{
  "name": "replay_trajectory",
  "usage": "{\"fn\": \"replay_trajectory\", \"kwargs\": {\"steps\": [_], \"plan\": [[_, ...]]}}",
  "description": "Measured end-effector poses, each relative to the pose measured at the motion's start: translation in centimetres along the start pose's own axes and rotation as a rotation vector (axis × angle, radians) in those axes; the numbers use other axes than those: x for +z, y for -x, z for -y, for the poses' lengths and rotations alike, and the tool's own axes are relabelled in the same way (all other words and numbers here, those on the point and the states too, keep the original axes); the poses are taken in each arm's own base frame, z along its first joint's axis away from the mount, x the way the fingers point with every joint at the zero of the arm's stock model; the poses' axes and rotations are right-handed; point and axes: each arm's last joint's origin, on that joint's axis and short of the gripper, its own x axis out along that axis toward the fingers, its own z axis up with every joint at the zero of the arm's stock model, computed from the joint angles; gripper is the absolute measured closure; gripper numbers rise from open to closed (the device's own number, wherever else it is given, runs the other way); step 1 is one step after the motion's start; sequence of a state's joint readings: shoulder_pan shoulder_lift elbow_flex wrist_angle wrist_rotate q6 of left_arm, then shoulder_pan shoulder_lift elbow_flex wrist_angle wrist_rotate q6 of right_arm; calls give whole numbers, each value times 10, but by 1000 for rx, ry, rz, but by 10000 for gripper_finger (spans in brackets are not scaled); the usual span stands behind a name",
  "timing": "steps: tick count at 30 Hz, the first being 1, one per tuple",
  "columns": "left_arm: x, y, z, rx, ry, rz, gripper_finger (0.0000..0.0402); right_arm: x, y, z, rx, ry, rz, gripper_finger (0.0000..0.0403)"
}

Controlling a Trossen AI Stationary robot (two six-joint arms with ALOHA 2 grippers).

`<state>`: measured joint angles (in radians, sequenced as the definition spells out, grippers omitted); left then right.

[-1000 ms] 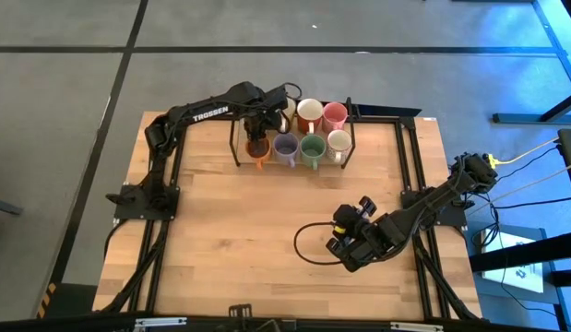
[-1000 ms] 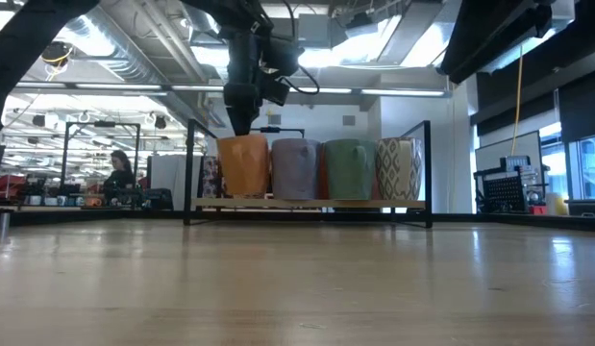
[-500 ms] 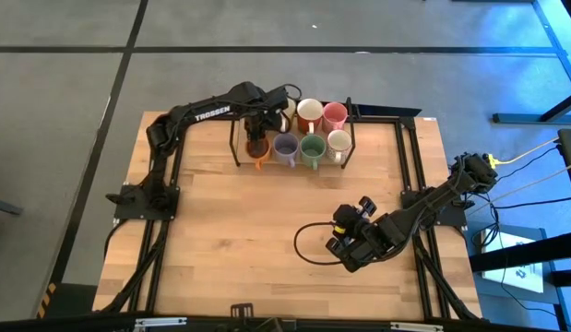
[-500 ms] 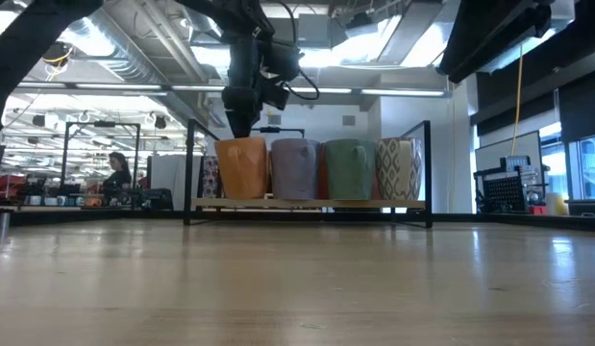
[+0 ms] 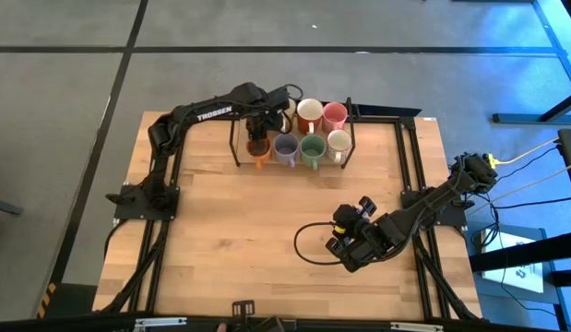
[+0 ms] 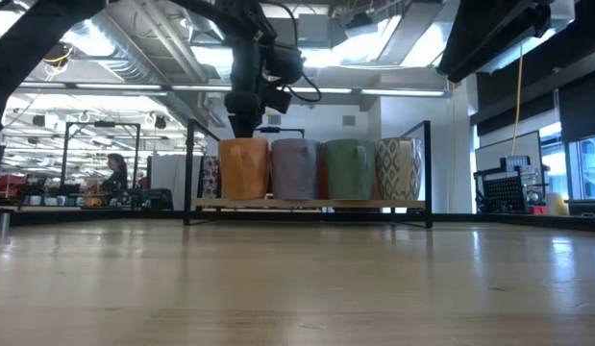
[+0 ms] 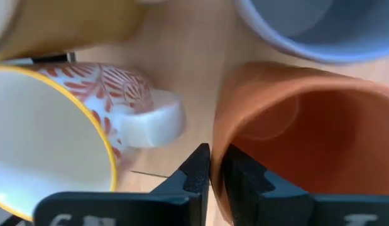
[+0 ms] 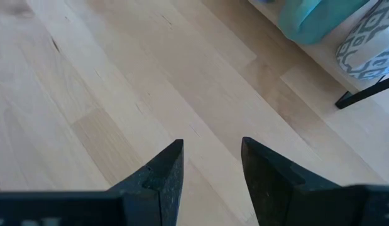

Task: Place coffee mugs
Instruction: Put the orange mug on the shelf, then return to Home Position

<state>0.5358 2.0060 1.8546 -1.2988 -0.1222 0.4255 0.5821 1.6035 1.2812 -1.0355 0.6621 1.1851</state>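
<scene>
At the rack's left end, your left jaws (image 7: 216, 172) pinch the orange mug (image 7: 295, 135) by its rim, seated beside the lavender mug (image 5: 285, 147). Lift before releasing and it tips against the patterned mug's handle (image 7: 153, 122). The right jaws (image 8: 210, 164), parted, idle over the desk (image 5: 230, 231).

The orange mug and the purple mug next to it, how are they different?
The orange mug has the left arm's jaws closed on its rim; the purple mug next to it is untouched. The orange mug stands at the row's end; the purple mug has a mug on either side. Both stand upright on the rack.
</scene>
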Motion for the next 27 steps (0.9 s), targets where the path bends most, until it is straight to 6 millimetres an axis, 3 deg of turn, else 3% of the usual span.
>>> {"fn": "replay_trajectory", "kwargs": {"steps": [8,16,22,27], "plan": [[2,-1,-3,65,1,-4,318,0,0,0,0,0,0,256],[1,4,2,49,4,-13,309,0,0,0,3,0,1,256],[5,33,4,63,12,31,309,0,0,0,2,3,1,256],[3,69,11,15,88,106,309,1,0,-1,9,3,4,256]]}}
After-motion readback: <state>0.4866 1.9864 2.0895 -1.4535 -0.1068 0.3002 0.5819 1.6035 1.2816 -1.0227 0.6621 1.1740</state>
